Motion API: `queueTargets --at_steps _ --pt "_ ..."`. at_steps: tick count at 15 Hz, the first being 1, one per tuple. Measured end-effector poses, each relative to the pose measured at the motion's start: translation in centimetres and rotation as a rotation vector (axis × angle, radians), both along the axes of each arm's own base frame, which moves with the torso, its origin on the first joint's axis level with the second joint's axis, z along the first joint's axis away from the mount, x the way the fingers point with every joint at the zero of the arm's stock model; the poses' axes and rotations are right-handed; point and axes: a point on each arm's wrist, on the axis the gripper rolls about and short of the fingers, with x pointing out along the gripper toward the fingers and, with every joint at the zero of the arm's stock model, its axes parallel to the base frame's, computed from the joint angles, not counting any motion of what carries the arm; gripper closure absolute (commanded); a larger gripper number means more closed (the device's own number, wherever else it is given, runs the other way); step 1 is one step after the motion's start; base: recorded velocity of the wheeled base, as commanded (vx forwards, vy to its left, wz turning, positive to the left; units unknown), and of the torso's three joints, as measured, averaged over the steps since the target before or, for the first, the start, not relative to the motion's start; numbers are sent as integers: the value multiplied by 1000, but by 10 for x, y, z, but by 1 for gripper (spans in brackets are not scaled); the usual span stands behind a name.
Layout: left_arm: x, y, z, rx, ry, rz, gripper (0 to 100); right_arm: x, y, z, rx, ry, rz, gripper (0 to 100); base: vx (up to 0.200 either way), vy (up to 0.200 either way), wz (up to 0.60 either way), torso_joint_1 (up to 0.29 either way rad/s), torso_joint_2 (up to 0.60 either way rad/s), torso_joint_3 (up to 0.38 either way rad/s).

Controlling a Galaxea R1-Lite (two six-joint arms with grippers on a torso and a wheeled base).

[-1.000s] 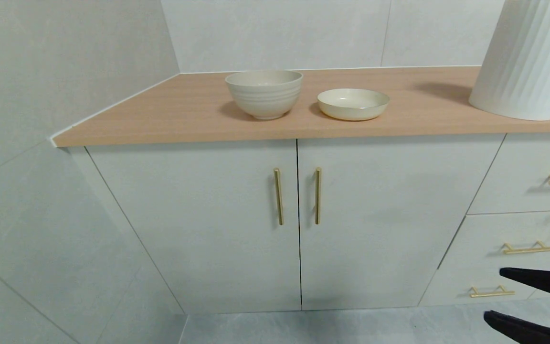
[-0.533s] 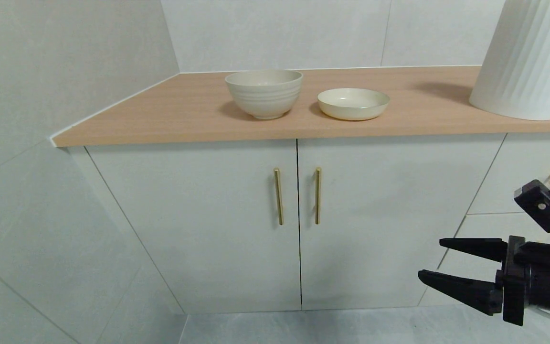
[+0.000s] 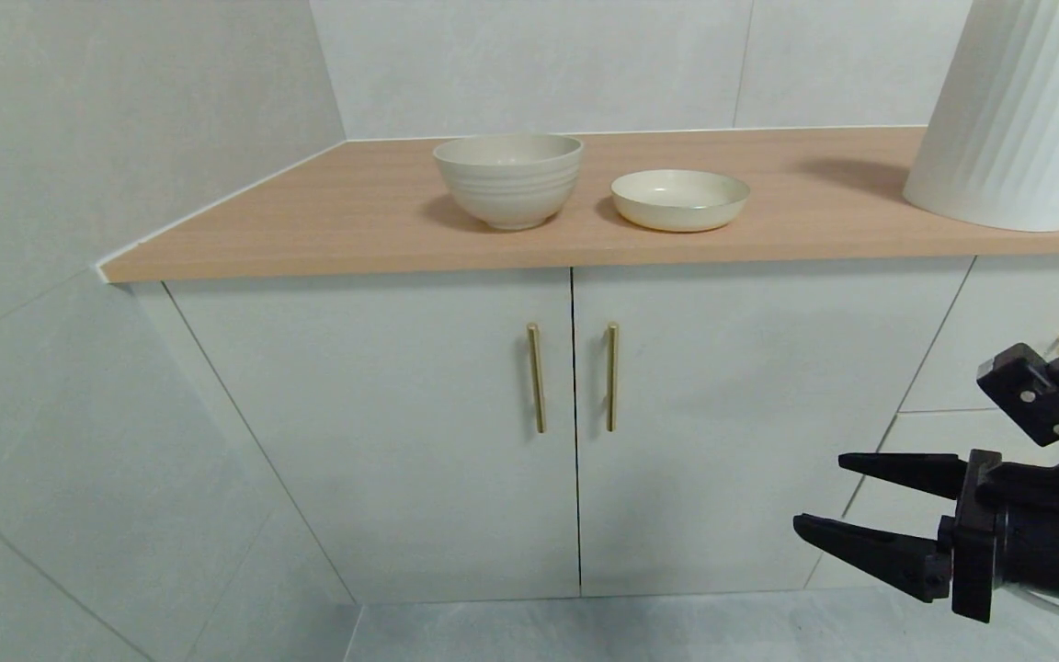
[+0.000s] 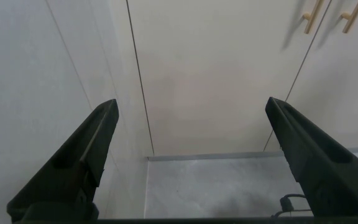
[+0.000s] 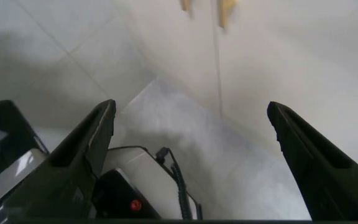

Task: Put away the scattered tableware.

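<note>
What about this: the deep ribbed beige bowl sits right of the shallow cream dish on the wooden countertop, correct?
No. In the head view the deep ribbed beige bowl sits left of the shallow cream dish, both on the wooden countertop.

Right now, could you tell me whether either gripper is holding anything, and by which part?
Nothing is held: the right gripper and the left gripper are both open and empty.
</note>
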Motion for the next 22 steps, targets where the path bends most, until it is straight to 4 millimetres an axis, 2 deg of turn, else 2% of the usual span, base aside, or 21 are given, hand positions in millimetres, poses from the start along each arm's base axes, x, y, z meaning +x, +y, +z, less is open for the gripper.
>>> queueTargets --at_steps 2,7,11,18,22 --pt "0 0 0 0 0 0 0 9 11 4 1 -1 31 0 0 0 0 0 0 0" --pt "0 0 0 0 0 0 0 56 53 13 21 -13 76 0 0 0 0 0 0 0" --pt "0 0 0 0 0 0 0 88 75 23 106 31 50 0 0 0 0 0 0 0" --pt "0 0 0 0 0 0 0 120 97 17 178 56 39 0 0 0 0 0 0 0" --pt "0 0 0 0 0 0 0 139 124 -3 233 16 75 0 0 0 0 0 0 0"
